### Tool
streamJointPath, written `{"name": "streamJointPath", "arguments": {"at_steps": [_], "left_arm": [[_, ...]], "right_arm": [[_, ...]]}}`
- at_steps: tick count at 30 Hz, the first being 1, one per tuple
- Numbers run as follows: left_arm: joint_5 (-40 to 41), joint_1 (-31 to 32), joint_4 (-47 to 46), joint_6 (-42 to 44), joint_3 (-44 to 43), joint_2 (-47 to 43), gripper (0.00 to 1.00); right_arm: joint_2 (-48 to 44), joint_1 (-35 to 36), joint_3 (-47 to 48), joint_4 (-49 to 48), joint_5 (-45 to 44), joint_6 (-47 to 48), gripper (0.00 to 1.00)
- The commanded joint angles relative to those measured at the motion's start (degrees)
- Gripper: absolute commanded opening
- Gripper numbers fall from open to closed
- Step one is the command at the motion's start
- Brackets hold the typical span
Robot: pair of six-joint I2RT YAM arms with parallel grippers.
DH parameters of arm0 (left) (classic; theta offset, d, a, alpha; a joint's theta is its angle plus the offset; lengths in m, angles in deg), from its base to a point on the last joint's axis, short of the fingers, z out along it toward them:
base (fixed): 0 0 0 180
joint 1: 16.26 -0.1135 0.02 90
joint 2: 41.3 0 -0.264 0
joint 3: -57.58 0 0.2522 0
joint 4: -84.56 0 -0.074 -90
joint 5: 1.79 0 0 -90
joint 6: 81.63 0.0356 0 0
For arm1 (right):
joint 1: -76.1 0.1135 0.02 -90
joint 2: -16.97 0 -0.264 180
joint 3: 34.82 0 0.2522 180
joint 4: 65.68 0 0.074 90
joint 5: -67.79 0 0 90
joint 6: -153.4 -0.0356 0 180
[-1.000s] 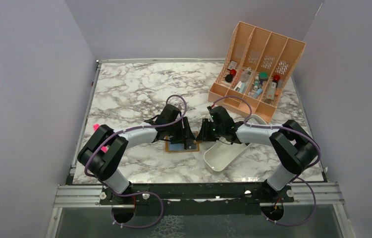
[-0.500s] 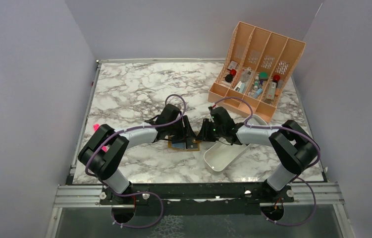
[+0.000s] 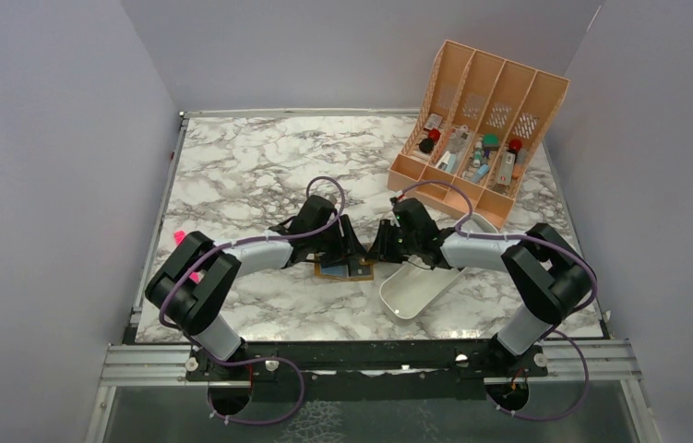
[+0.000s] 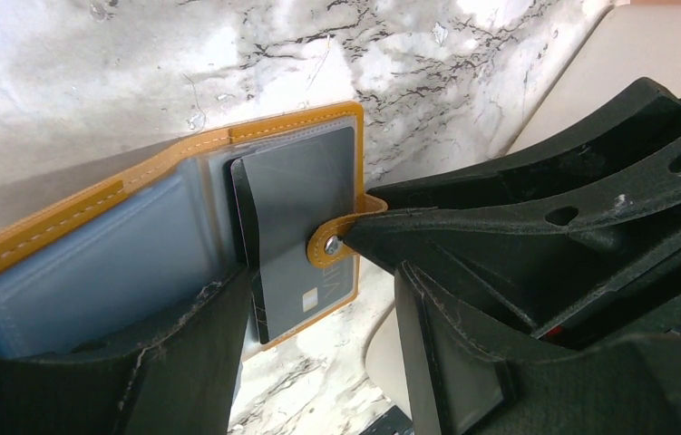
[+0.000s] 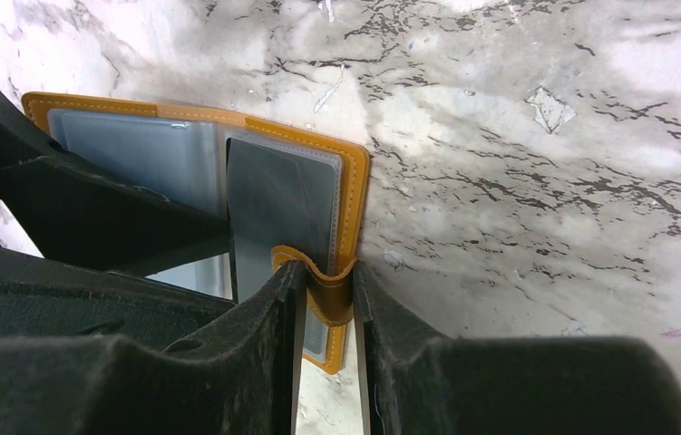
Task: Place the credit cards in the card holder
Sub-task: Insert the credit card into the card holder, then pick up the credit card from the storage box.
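Note:
The card holder [image 3: 340, 271] lies open on the marble between both grippers, mustard-orange with clear inner pockets [image 4: 92, 263]. A dark grey credit card [image 4: 305, 204] sits in its right pocket, its long left edge sticking out. My right gripper [image 5: 329, 304] is shut on the wallet's snap tab [image 5: 327, 283], which curls up between its fingers; the tab also shows in the left wrist view [image 4: 332, 243]. My left gripper [image 4: 318, 317] is open low over the wallet, one finger [image 4: 155, 362] on the left half. No other card shows.
A white oblong tray [image 3: 416, 288] lies just right of the wallet, under the right arm. The peach slotted organiser [image 3: 481, 125] with small items stands at the back right. Grey walls close in the table's left, back and right sides.
My left gripper has edged a little further over the wallet, covering more of it. My right gripper has stayed at the wallet's right edge on the tab.

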Motion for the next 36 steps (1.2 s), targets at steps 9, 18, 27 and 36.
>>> {"name": "streamJointPath", "arguments": {"at_steps": [9,18,27,36], "left_arm": [[4.8,1.1,7.1,6.1,-3.1,-5.0,0.63],[5.0,0.9,10.7,9.3,-4.7,-6.8,0.64],[5.5,0.7,16.7,13.2,-7.0,-12.2,0.73],[5.1,0.7,24.4,19.2,-8.7,-20.1,0.99]], "right_arm": [[-7.9,0.9,6.0,12.0,-10.3,12.7,0.42],[-16.1,0.6,7.4,19.9,-20.8,25.2,0.54],[-23.2,0.3,9.4,30.8,-36.5,37.2,0.54],[-31.6,-0.8,4.8,30.0,-37.4,52.8,0.54]]}}
